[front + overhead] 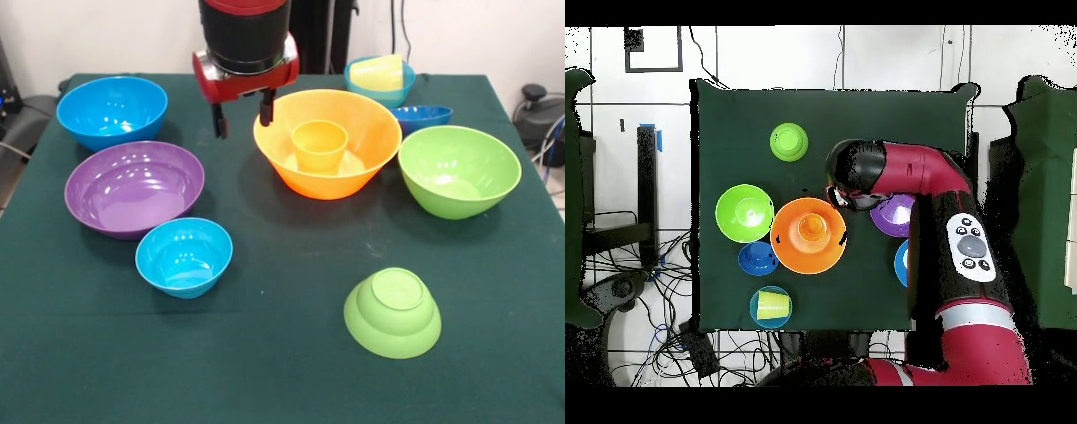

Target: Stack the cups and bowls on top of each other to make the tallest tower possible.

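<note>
Your gripper (243, 113) hangs empty, fingers (218, 121) apart, just beside the large orange bowl (357, 159). The orange cup (320, 146) stands upright inside that bowl.

I'm seeing the large orange bowl (327, 141) sitting upright near the centre, the orange cup (320, 145) standing upright inside it. At its 3 o'clock, the large green bowl (459, 170) is resting upright; the dark blue bowl (421, 116) is lying between them, farther back. At 1 o'clock, the pale yellow cup (378, 71) is lying on its side in a light blue bowl (395, 92). At 9 o'clock the purple bowl (134, 188) is sitting, the large blue bowl (112, 110) behind it, another light blue bowl (184, 256) in front. At 5 o'clock, the small green bowl (393, 313) is lying upside down.
</note>
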Available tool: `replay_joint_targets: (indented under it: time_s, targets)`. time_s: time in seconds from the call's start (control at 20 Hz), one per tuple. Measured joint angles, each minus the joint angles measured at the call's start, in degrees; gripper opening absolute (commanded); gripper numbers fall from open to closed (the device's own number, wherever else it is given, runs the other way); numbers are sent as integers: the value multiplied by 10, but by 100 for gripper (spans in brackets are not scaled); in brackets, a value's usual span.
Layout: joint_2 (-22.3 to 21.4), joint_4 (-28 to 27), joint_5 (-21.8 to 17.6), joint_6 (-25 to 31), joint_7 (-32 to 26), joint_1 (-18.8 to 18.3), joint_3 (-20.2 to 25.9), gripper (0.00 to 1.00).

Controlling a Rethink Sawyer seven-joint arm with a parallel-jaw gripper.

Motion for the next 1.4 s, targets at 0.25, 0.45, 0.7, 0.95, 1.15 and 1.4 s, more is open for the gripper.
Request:
replay_joint_targets:
  time_s: [0.25,0.45,0.7,0.95,1.15,1.4]
  targets:
    - [12,-25,0,0,0,0,2,100]
    - [29,-47,-2,0,0,0,5,100]
    - [47,-66,-2,0,0,0,8,100]
    - [65,-72,-3,0,0,0,11,100]
    - [67,-70,-4,0,0,3,11,100]
    - [66,-70,-4,0,0,17,12,100]
